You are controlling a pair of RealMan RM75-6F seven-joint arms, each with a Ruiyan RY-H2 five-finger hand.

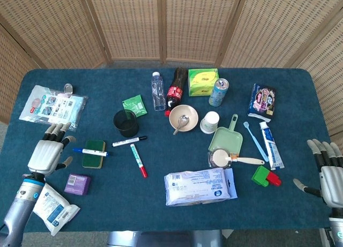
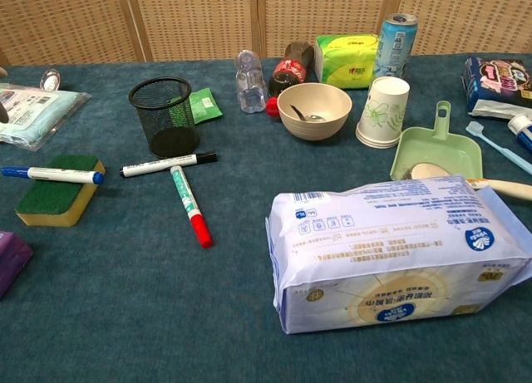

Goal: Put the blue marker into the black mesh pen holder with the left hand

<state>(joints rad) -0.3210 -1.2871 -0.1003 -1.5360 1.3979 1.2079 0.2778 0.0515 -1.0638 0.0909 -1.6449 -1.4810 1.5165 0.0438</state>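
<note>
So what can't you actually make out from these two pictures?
- Right hand: head view, cut off by the right and bottom edges; absent from the chest view.
- Left hand: head view shows only its back; its fingers point toward the clear packet, palm side hidden.
- Purple box: chest view, cut by the left edge.
- Pen holder: whether anything lies inside; the mesh is too dark.

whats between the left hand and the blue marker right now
Nothing: in the head view only bare blue cloth separates the left hand from the blue marker, which lies across the sponge.
</note>
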